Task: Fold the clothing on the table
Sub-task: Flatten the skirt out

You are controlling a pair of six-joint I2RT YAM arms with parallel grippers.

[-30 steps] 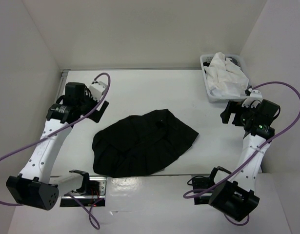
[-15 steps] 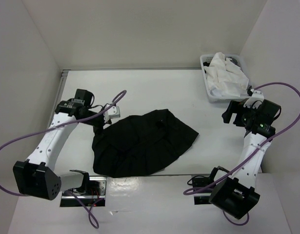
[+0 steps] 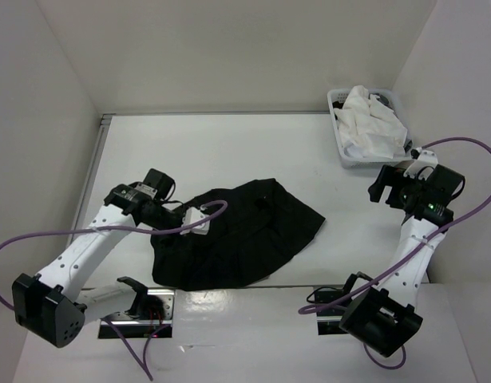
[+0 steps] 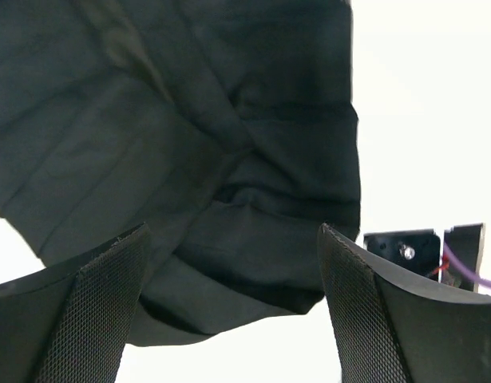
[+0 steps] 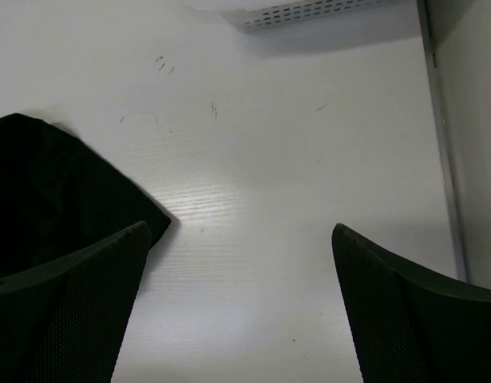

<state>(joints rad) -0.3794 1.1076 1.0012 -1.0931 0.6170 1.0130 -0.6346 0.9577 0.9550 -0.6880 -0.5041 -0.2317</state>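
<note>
The clothing (image 3: 245, 235), a black skirt, lies crumpled in a rough heap near the middle of the white table (image 3: 253, 152). My left gripper (image 3: 205, 223) hovers over the skirt's left part. In the left wrist view the left gripper (image 4: 232, 231) is open, with folds and a hem edge of the skirt (image 4: 213, 136) below and nothing between the fingers. My right gripper (image 3: 379, 186) hangs open above bare table to the right of the skirt. The right wrist view shows the right gripper (image 5: 239, 227) over white tabletop, with one corner of the skirt (image 5: 53, 183) at the left.
A small white basket (image 3: 338, 120) holding a white cloth (image 3: 373, 120) stands at the back right, and its lower wall (image 5: 309, 9) shows in the right wrist view. A thin metal rail (image 5: 441, 120) runs along the table's edge. White walls enclose the table on three sides.
My left arm has swung from the far left of the table in over the skirt's left part. The right arm has barely shifted. The skirt has not moved.
</note>
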